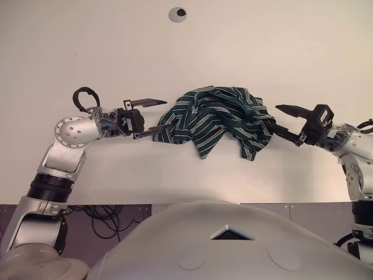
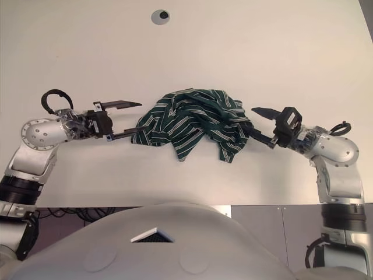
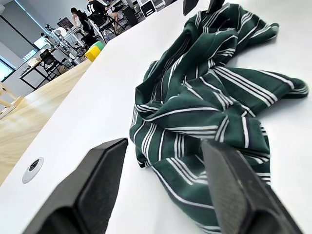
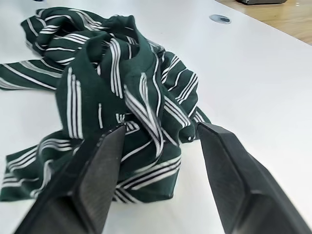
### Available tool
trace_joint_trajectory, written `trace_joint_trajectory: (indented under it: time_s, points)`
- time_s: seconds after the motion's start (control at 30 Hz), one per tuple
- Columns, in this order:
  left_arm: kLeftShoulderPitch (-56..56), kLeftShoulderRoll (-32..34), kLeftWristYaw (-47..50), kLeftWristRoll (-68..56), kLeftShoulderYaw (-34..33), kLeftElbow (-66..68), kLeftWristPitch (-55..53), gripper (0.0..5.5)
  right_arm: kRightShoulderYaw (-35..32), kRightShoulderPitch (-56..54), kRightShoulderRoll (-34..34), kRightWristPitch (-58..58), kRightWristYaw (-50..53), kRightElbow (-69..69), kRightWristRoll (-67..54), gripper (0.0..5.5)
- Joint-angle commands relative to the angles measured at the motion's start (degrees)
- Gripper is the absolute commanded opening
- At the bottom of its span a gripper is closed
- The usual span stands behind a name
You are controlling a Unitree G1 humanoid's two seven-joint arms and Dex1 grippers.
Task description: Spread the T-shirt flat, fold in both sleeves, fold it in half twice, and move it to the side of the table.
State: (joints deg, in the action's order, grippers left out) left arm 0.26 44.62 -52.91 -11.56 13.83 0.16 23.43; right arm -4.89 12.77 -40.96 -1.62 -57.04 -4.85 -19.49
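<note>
Lying crumpled on your table [image 1: 262, 46], the shirt [image 1: 215, 119] has the left gripper [image 1: 168, 114] at 9 o'clock and the right gripper [image 1: 275, 116] at 3 o'clock, both spread wide.

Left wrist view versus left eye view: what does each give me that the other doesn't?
Left wrist view: desks and a wooden surface beyond the table. Left eye view: the crumpled T-shirt in full outline between the open left claw and right claw, plus cables under the near edge. Shared: T-shirt, claws, cable port.
</note>
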Motion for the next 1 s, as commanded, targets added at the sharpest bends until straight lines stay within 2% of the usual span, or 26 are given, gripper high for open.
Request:
trace_joint_trajectory:
  time_s: [0.03, 0.57, 0.77, 1.0]
  points:
    - [0.3, -0.6, -0.7, 0.3, -1.1, -0.9, -0.9, 2.74, 1.4, -1.4, 0.6, -2.4, 1.2, -1.4, 0.7, 2.67]
    - [0.7, -1.8, -1.7, 0.4, -2.8, -3.1, -2.1, 2.77, 2.0, -1.5, -1.5, -6.0, 2.4, -5.2, 3.3, 0.02]
    - [0.7, -2.2, -2.1, 0.4, -3.3, -3.4, -2.5, 2.77, 1.7, -1.8, -1.1, -4.4, 2.8, -5.1, 4.9, 0.02]
    - [0.7, -3.6, -2.8, -5.6, -5.2, -6.0, -6.4, 2.77, -5.3, -6.1, 0.3, 0.5, 4.9, -11.5, -1.2, 0.02]
